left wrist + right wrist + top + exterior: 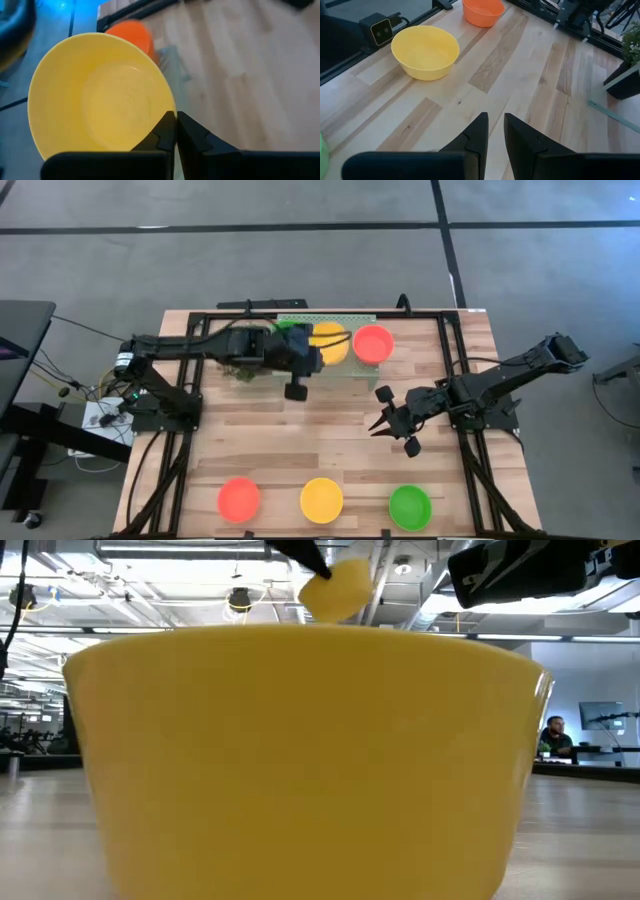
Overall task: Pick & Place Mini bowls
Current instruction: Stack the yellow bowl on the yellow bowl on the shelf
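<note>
Holding a yellow mini bowl (95, 95) by its rim, the left gripper (175, 131) hangs over the upper middle of the high view, its jaws pinched together on the thin plastic edge, above the pale green perforated tray (300, 320) at the far side of the wooden table (300, 440). A red-orange bowl (373, 343) sits just to the right of it on that tray, and a sliver of green shows at the gripper's left, possibly another bowl, though the arm hides too much to say. Along the bottom of the high view three more bowls stand in a row, well apart: a red one (239, 499), a yellow one (321, 499) and a green one (410, 507). By that layout the work seems roughly at its midpoint, with one bowl in transit and at least one left on the tray. The right gripper (392, 422) waits well above the centre right of the table, holding nothing; its jaws stand slightly apart in its own wrist view. The bowls are smooth, glossy, round and shallow with thin walls and flat bases, all of one size; the tabletop is pale planked wood with visible grain, framed by dark metal rails. In the low view the nearest yellow bowl fills almost the whole frame.
</note>
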Available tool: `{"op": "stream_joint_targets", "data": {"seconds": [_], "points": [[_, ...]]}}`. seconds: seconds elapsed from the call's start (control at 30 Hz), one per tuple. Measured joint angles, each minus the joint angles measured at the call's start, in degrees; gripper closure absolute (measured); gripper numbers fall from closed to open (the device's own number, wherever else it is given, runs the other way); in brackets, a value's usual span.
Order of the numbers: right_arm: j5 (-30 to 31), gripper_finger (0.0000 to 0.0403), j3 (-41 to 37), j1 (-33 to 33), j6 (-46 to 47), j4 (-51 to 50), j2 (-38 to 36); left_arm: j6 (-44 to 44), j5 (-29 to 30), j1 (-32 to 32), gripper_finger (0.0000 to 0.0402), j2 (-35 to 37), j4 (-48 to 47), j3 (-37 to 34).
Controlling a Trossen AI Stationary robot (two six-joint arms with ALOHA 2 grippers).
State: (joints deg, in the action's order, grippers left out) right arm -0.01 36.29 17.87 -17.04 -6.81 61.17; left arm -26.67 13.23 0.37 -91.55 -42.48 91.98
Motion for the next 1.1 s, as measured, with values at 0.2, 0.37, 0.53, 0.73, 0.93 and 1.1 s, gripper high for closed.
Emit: {"op": "stream_joint_targets", "data": {"seconds": [0.2,0.37,0.53,0.73,0.93,1.1], "points": [[0.0,0.0346,0.0,-0.04,0.02,0.49,0.0,-3.49,-9.18,7.09,0.0393,0.0,-1.49,-0.57],[0.0,0.0346,0.0,-0.02,0.13,1.39,0.0,-3.91,-12.41,9.36,0.0393,0.0,-0.72,-2.93],[0.0,0.0346,0.0,-0.02,2.1,1.38,0.0,-4.83,-13.58,9.33,0.0393,-0.09,2.22,-6.26],[0.0,0.0346,0.0,0.02,2.1,1.31,0.0,-9.95,-13.4,9.02,0.0393,-0.09,4.59,-7.61],[0.0,0.0346,0.0,0.02,2.08,1.29,0.0,-9.55,-11.19,9.37,0.0393,-0.07,4.86,-9.56],[0.0,0.0346,0.0,0.02,2.08,1.27,0.0,-9.04,-10.48,9.79,0.0386,-0.14,5.64,-12.18]]}}
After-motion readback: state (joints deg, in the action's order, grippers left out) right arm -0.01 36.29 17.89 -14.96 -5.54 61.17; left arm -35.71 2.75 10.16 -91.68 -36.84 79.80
